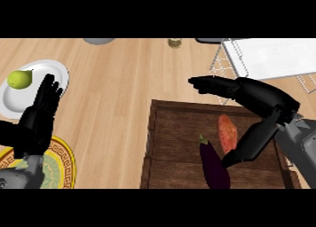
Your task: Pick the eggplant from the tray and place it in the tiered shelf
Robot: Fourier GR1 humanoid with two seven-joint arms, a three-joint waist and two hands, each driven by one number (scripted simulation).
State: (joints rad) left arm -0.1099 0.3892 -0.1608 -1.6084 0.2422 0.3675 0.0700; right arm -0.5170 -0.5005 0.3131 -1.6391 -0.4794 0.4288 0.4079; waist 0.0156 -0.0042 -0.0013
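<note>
Eggplant (214,165) lies in the dark wooden tray (162,146), long axis running roughly up-down in the view, slightly slanted; green stem end points away from the robot, up and left, and the body passes out of sight at the bottom. An orange-red vegetable (227,131) lies just beside it, to its upper right. Right hand (252,95) hovers over the tray's far right part, fingers spread, thumb hanging toward the eggplant, holding nothing. Left hand (39,117) rests at left, fingers straight. Wire tiered shelf (278,60) stands on the worktop (121,88) beyond the tray.
</note>
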